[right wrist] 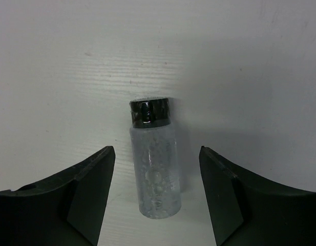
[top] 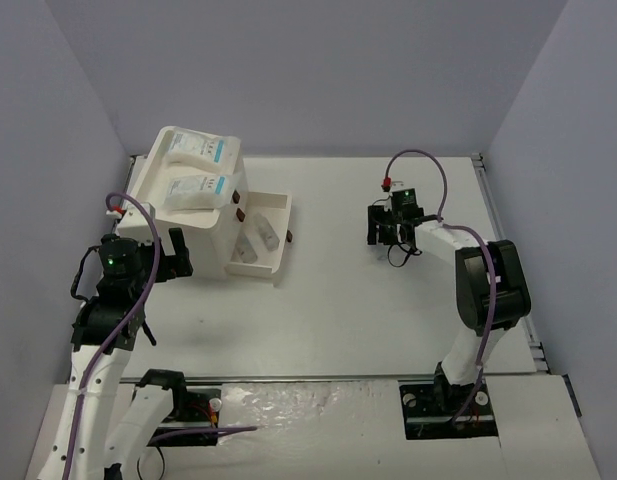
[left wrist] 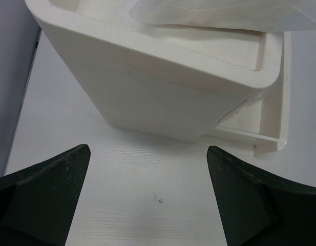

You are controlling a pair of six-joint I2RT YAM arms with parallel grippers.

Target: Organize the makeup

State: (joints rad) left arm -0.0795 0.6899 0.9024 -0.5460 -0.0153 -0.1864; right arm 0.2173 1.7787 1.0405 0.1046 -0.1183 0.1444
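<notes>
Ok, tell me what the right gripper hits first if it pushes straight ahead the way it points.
Probably the clear tube, lying on the table between the open fingers of the right gripper; depth is hard to judge.

The white drawer box (top: 210, 245) sits at the left rear of the white table (top: 388, 320), with one drawer (top: 273, 200) pulled out to the right over the tabletop. Dark red knobs (top: 240, 213) show on the box's front face, and there's another on the open drawer's end. Pale lilac-grey walls (top: 318, 70) close in the table on three sides.
</notes>
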